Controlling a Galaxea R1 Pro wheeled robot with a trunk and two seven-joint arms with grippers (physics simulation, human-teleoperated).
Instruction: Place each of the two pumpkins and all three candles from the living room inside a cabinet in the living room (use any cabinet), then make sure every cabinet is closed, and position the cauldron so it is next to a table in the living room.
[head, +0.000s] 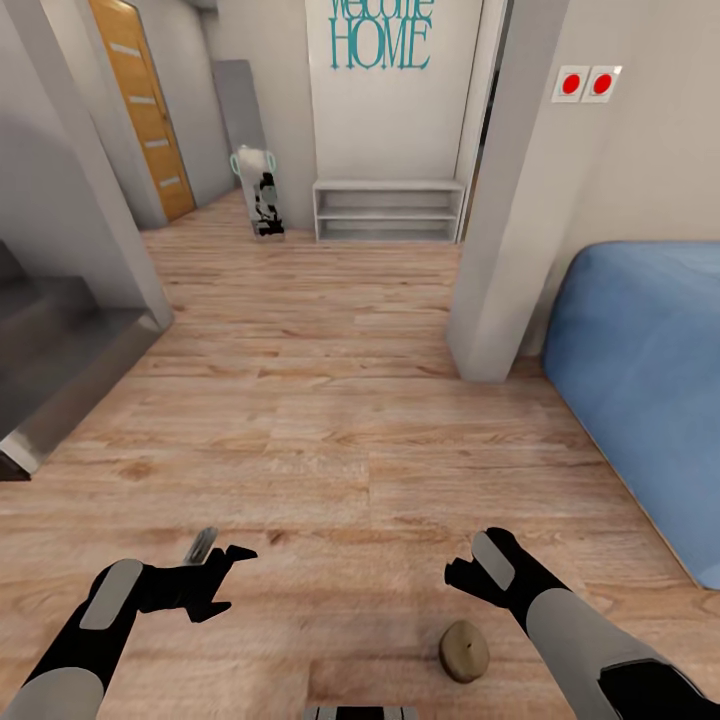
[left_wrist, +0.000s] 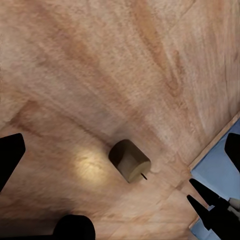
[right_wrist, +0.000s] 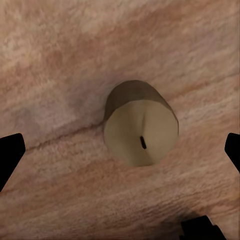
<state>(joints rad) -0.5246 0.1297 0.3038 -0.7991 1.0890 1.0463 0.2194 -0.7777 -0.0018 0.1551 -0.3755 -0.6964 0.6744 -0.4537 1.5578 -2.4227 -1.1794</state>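
Candle: seen standing upright on the wood floor, just below the right gripper, wick up; touched by nothing
Right gripper: held wide open; nothing is gripped
Left gripper: spread open; empty

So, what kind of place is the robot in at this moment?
Most likely a home's entrance hallway: a wood floor, a "Welcome HOME" sign on the far wall above a low white shelf, and an orange door. A candle lies on the floor.
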